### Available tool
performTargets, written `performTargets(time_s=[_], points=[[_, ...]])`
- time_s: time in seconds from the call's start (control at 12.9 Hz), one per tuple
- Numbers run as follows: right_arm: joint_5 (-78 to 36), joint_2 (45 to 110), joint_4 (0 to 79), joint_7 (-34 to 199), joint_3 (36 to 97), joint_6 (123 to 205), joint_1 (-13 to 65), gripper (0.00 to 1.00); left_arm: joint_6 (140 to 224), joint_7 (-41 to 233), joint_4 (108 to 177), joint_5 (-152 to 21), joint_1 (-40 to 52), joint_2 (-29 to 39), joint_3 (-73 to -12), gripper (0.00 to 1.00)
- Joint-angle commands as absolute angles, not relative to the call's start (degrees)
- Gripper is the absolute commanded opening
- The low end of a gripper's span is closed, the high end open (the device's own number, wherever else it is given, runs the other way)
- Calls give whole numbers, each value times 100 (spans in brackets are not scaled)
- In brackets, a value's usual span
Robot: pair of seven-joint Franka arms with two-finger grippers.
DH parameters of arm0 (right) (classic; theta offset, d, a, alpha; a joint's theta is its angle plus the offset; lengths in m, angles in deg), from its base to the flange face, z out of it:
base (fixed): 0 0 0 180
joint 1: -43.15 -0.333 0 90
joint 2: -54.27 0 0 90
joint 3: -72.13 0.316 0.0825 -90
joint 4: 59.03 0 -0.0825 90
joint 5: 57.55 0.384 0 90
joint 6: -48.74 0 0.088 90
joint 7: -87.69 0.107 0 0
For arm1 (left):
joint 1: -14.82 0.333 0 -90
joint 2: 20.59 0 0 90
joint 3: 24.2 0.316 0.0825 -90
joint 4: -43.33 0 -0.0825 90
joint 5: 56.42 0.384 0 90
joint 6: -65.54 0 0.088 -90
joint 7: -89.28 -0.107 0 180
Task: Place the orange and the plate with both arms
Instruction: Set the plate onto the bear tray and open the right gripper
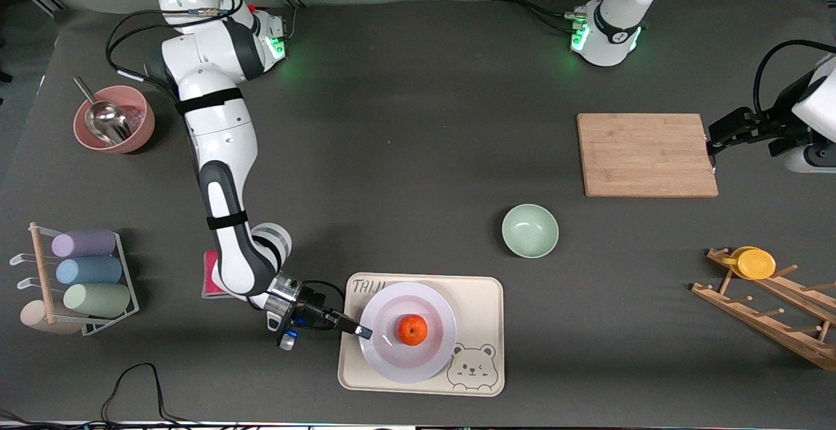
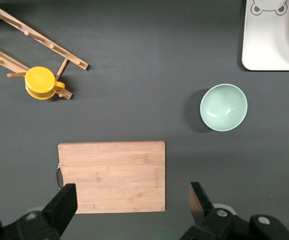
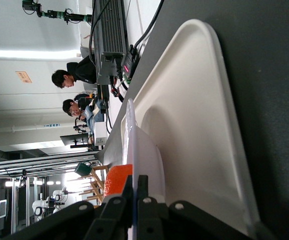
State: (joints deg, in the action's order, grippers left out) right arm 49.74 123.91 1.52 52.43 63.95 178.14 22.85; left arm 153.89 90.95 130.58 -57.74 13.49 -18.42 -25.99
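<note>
Plate (image 1: pixel 408 358) — round, pale lavender-white, lying on the cream bear tray (image 1: pixel 483 293), which sits at the table's edge nearest the front camera. The plate covers the half of the tray toward the right arm's end of the table.

Orange (image 1: pixel 412 329) — small, bright, resting at the middle of the plate.

Right gripper (image 1: pixel 364 332) — low over the tray's edge, fingers pinched on the plate's rim at the side toward the right arm's end; the right wrist view shows the two fingers (image 3: pixel 134 200) closed together on the thin rim, the orange just past them.

Left gripper (image 1: pixel 710 149) — hanging in the air by the edge of the wooden cutting board (image 1: pixel 646 154) toward the left arm's end of the table, its fingers (image 2: pixel 64 205) spread wide with nothing between them. This arm waits.

Mint-green bowl (image 1: pixel 530 231) — empty, on the bare table between the cutting board and the tray.

Wooden rack (image 1: pixel 777 312) — near the table's corner at the left arm's end, carrying a yellow cup (image 1: pixel 754 263).

Pink bowl (image 1: pixel 114 119) — near the table's edge at the right arm's end, a metal scoop (image 1: pixel 104 118) in it.

Wire holder (image 1: pixel 85 280) — at the same edge, nearer the front camera, with four pastel cups lying in it.
</note>
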Motion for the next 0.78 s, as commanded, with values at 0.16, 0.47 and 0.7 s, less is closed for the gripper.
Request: performTargets(time_s=[0.16, 0.47, 0.7], points=[[5170, 12528, -102, 5078, 6474, 17873, 2294, 24, 15360, 9077, 13061, -5756, 1262, -1883, -2534, 100], [5240, 12520, -94, 5078, 6474, 17864, 2303, 100, 15352, 9077, 13061, -5765, 1254, -1883, -2534, 100], [5241, 12441, -76, 5060, 6466, 17838, 2346, 100, 15352, 9077, 13061, -5765, 1254, -1883, -2534, 100]])
